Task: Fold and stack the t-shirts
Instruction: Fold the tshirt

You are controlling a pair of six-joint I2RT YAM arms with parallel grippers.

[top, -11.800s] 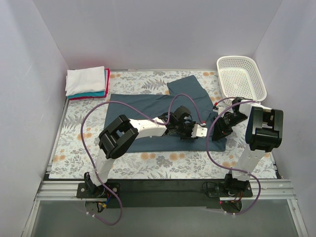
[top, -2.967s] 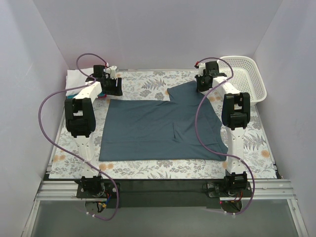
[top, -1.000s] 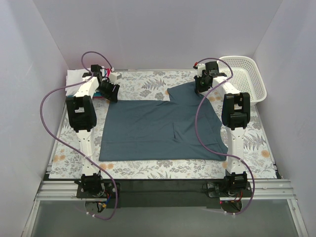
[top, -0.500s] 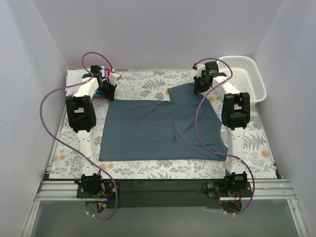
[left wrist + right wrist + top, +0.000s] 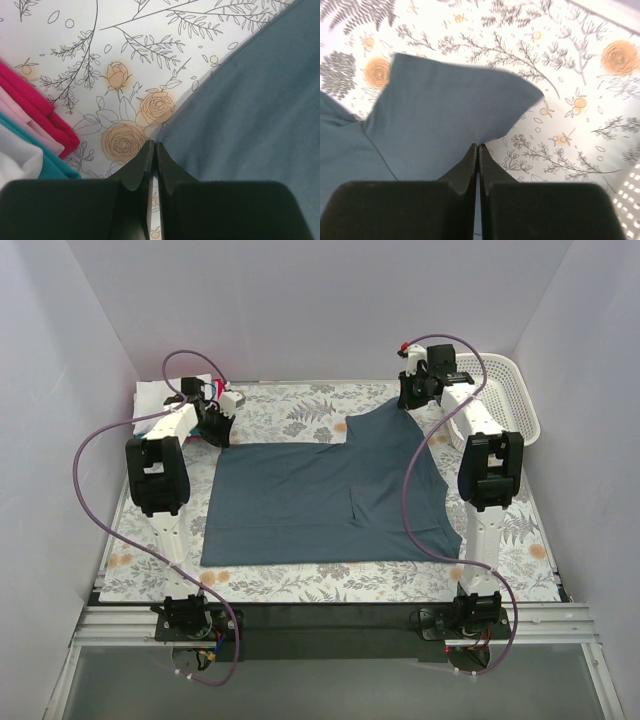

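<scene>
The dark slate-blue t-shirt (image 5: pixel 320 500) lies spread flat on the flowered table. My left gripper (image 5: pixel 214 427) is at the shirt's far left corner. In the left wrist view it (image 5: pixel 152 145) is shut, its tips meeting right on the shirt's edge (image 5: pixel 250 100). My right gripper (image 5: pixel 411 398) is at the far right flap. In the right wrist view it (image 5: pixel 478 145) is shut on the shirt (image 5: pixel 445 115), and the cloth puckers at the tips and lifts off the table. The folded white, teal and red shirts (image 5: pixel 170 402) are stacked at the far left, and their edges (image 5: pixel 35 107) show beside my left gripper.
A white mesh basket (image 5: pixel 505 390) stands at the far right corner, close to my right arm; its rim (image 5: pixel 631 200) shows in the right wrist view. Purple cables loop over both arms. The stack of shirts lies just left of my left gripper.
My right gripper has risen and moved toward the far wall, pulling the shirt's far right flap up with it. My left gripper has shifted slightly at the far left corner.
</scene>
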